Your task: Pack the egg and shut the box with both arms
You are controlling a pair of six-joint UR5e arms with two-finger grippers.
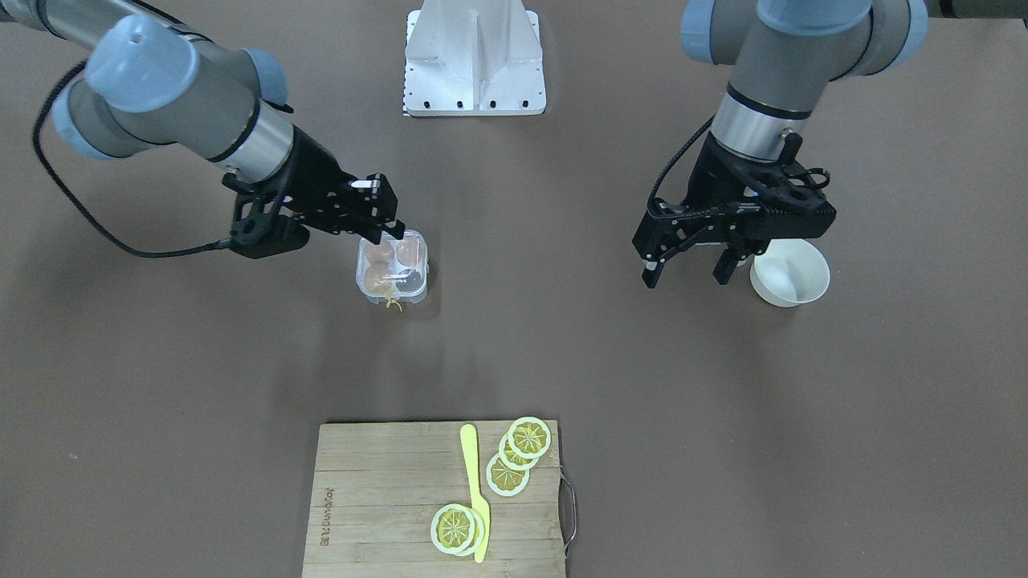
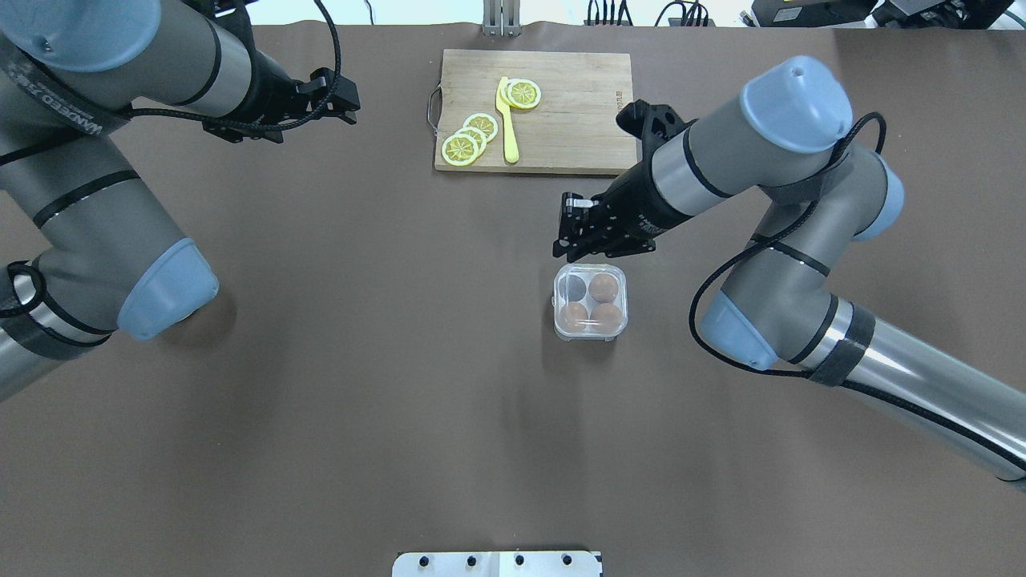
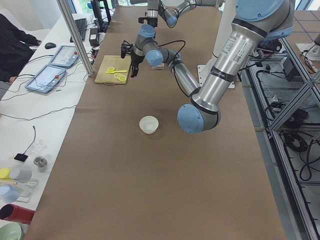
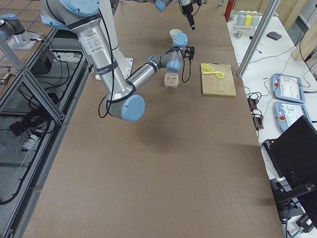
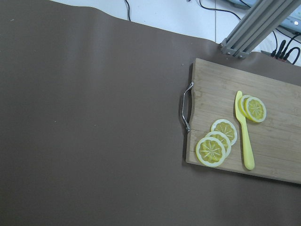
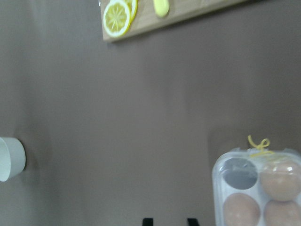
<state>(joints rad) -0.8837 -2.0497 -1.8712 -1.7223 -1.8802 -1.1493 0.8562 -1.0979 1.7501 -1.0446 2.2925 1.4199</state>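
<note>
Clear square plastic box holds three smooth brown eggs. The right end effector is narrow and empty, the left end effector wide. The wooden board bears an illegible stamp.

You get bright, even overhead light; soft shadows fall on the table. Your right wrist view is blurred, softening the box.

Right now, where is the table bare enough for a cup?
Bare table lies between the box and the bowl, and between the box and the cutting board. Crowded: the box by the right pincer, the bowl near the left pincer.
</note>
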